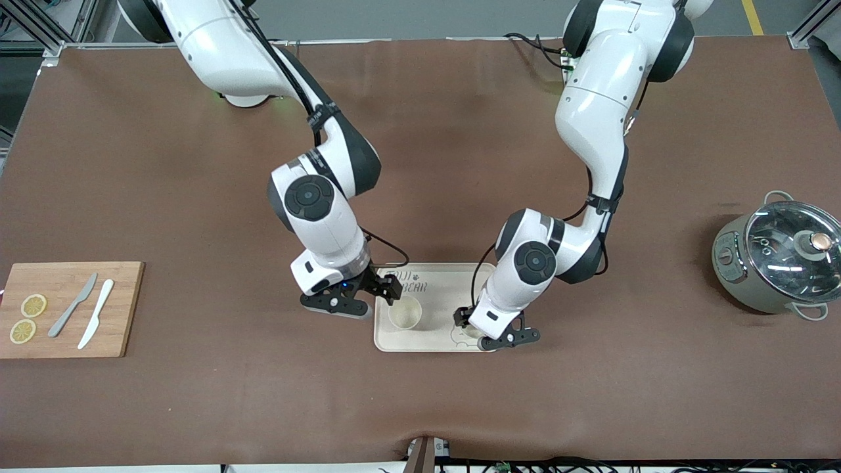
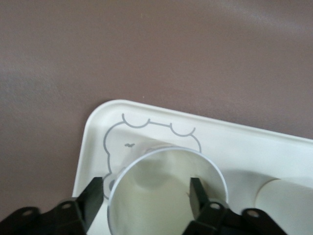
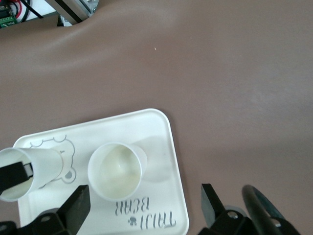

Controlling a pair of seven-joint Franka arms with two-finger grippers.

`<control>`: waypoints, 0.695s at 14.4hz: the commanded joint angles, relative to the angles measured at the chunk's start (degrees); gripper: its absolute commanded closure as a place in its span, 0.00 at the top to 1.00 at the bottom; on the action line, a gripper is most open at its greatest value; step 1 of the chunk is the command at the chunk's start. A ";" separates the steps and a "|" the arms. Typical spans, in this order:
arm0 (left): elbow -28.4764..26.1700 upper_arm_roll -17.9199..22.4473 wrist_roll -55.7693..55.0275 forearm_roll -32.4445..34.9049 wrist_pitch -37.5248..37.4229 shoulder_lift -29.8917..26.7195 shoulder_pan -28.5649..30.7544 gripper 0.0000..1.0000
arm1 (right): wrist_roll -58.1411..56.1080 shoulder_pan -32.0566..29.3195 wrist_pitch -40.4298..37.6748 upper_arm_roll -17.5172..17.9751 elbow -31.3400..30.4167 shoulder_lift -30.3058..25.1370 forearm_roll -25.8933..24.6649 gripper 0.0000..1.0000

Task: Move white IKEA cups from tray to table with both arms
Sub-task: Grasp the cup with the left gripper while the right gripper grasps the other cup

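A cream tray with a bear print lies at mid-table. One white cup stands upright on it, free of both grippers; it also shows in the right wrist view. My right gripper is open and empty over the tray's lettered corner. My left gripper is low over the bear-print corner, its fingers wide apart. The second white cup stands there; one finger is inside its rim, the other outside. This cup also shows in the right wrist view. In the front view the gripper mostly hides it.
A wooden board with two lemon slices and two knives lies at the right arm's end of the table. A grey-green pot with a glass lid stands at the left arm's end. Brown mat surrounds the tray.
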 commanded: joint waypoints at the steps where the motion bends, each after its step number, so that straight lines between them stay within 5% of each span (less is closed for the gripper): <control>1: 0.54 -0.37 -1.27 -0.13 -0.13 -0.01 0.54 0.00 | -0.44 0.35 1.12 -0.55 3.18 4.31 -2.53 1.00; 7: 0.54 -0.29 -0.31 2.42 -0.57 -0.71 1.95 0.00 | -1.68 1.58 1.30 -0.46 3.18 5.54 -2.97 1.00; 10: -0.34 0.41 0.13 6.36 -12.73 -5.79 2.83 0.00 | -1.68 1.76 3.31 -0.46 3.18 6.77 -3.06 1.00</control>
